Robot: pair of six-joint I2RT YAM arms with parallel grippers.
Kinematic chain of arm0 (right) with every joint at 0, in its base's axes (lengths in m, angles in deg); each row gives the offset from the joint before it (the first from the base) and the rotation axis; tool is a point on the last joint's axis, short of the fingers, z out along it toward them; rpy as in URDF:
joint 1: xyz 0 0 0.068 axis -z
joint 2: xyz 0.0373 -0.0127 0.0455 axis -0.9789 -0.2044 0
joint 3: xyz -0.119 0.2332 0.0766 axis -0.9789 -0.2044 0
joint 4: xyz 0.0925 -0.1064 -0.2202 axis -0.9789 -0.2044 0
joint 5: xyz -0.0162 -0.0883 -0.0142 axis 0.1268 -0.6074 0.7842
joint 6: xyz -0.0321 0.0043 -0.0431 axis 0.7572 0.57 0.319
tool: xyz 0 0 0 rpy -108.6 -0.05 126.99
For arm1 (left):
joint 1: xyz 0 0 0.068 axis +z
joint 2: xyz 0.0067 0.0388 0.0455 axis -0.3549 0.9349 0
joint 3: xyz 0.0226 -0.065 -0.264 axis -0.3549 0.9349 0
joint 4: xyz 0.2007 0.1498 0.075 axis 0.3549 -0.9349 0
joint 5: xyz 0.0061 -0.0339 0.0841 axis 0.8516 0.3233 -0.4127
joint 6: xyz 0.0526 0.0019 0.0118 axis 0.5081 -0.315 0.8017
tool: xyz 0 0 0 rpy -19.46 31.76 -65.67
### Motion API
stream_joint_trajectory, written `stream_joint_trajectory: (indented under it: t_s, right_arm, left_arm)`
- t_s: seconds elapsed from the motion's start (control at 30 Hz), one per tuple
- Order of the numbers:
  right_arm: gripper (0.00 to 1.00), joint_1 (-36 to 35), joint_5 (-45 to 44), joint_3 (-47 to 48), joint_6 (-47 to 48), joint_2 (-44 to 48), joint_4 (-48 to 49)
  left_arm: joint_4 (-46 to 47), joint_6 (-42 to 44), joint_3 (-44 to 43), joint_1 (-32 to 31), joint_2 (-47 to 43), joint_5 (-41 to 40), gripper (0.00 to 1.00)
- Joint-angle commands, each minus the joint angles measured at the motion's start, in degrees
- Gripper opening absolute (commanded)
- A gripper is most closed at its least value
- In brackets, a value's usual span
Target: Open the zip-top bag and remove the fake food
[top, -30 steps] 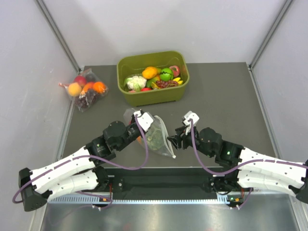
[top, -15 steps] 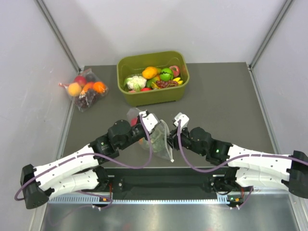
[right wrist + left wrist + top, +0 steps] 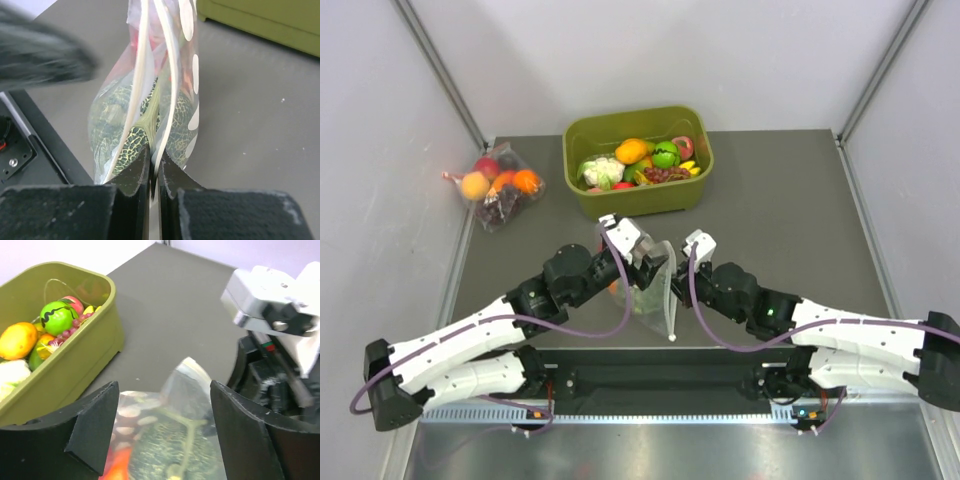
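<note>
Clear white-dotted square plastic zip-top bag (image 3: 658,300) standing on edge near front of dark table (image 3: 780,200), before olive-green plastic tub (image 3: 640,203). Closed right gripper (image 3: 152,159) pinching bag's rim. Wide-open left gripper (image 3: 164,395) straddling bag top, not clamping. Dark green netted toy melon (image 3: 127,135) sitting inside bag.

You are looking down on a dark grey, matte tabletop (image 3: 780,190) that runs from the near edge back to the rear wall. Plain pale panels close it in on three sides: a back wall (image 3: 660,50), a left wall (image 3: 370,180) and a right wall (image 3: 920,200). A grey metal post slants up at each rear corner, one on the left (image 3: 440,68) and one on the right (image 3: 885,60). A thin light metal strip (image 3: 455,270) borders the table's left side. Along the near edge you see a black bar (image 3: 660,380), then a ribbed silver strip (image 3: 660,412) and a brushed metal surface (image 3: 660,450) below it. The light is soft and even, with only faint shadows.
</note>
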Motion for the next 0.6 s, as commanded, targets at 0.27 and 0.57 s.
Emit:
stream_joint_trajectory:
  t_s: [0.27, 0.57]
  right_arm:
    - [0.0, 1.0, -7.0, 7.2, -4.4, -3.0, -0.5]
    - [0.0, 1.4, -7.1, 6.9, -5.1, -2.0, -0.7]
  left_arm:
    - [-3.5, -11.3, -2.7, -9.4, 2.0, -14.3, 0.81]
    - [-7.5, -13.1, -2.8, -12.8, 3.9, -25.9, 0.79]
